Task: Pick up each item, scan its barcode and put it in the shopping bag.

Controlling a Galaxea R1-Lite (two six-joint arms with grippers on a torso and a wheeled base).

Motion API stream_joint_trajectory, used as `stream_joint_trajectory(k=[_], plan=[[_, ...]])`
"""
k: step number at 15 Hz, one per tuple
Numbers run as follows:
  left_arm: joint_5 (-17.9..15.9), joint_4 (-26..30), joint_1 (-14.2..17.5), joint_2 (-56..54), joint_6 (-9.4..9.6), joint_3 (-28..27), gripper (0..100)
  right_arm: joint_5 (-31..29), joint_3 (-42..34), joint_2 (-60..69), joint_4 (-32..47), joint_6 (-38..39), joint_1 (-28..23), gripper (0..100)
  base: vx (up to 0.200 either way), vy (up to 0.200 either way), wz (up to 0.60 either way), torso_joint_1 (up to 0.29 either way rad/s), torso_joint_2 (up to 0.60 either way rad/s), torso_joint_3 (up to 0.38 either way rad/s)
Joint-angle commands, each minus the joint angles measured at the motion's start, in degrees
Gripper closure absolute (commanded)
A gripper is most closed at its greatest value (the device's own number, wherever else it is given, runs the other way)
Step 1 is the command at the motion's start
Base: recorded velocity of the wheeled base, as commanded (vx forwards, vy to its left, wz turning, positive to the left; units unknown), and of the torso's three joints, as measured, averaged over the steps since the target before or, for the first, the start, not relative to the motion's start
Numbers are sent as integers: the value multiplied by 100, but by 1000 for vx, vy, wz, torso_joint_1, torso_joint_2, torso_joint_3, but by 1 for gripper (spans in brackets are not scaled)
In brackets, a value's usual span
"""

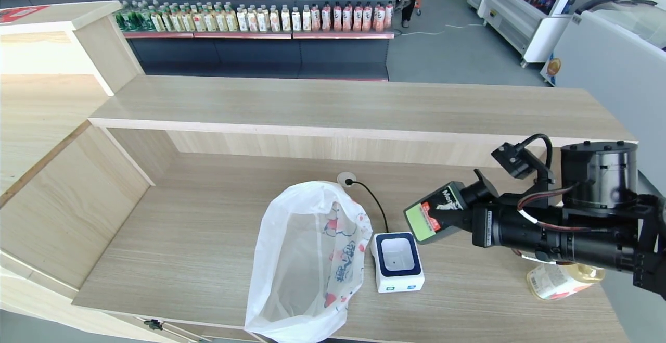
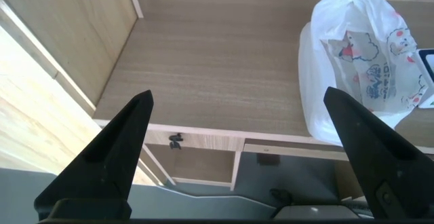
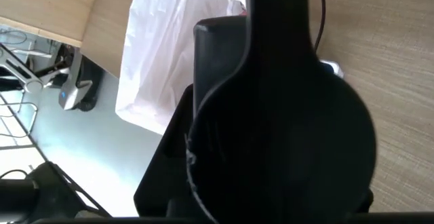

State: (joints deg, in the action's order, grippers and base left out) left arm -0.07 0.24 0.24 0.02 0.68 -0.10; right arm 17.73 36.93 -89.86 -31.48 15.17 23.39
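Shop checkout tabletop (image 1: pixel 197 239), wood. Centre frame: shopping bag (image 1: pixel 307 259), mouth open to receive. Just beside: scanner (image 1: pixel 398 262), window up. Centre right: right end effector (image 1: pixel 463 210) clamps box (image 1: pixel 434 213) near scanner, likely for barcode read. Spare: left end effector (image 2: pixel 237 98), fingers spread, empty.

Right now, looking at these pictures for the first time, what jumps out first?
The right gripper holding a dark box with a green end in the air, just right of the scanner. Next, the open white shopping bag standing on the counter left of the scanner, and a bottle lying under that arm.
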Motion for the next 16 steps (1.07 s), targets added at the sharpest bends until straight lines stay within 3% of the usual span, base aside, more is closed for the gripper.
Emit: stream_joint_trajectory(k=[1,5,8,12,16], plan=[[-1,-7,2,-2,2,1,0,3,60,47,115,-22,7,100,0,200,0,-17,-2,2],[-1,-7,2,-2,2,1,0,3,43,-357,115,-22,25,100,0,200,0,9,7,0],[-1,-7,2,-2,-7,1,0,-15,78,-753,45,-110,174,100,0,0,0,0,0,0],[7,-7,2,-2,-7,1,0,-32,78,-1491,-298,-840,262,100,0,0,0,0,0,0],[7,-7,2,-2,-7,1,0,-595,96,-2132,-939,-1393,658,100,0,0,0,0,0,0]])
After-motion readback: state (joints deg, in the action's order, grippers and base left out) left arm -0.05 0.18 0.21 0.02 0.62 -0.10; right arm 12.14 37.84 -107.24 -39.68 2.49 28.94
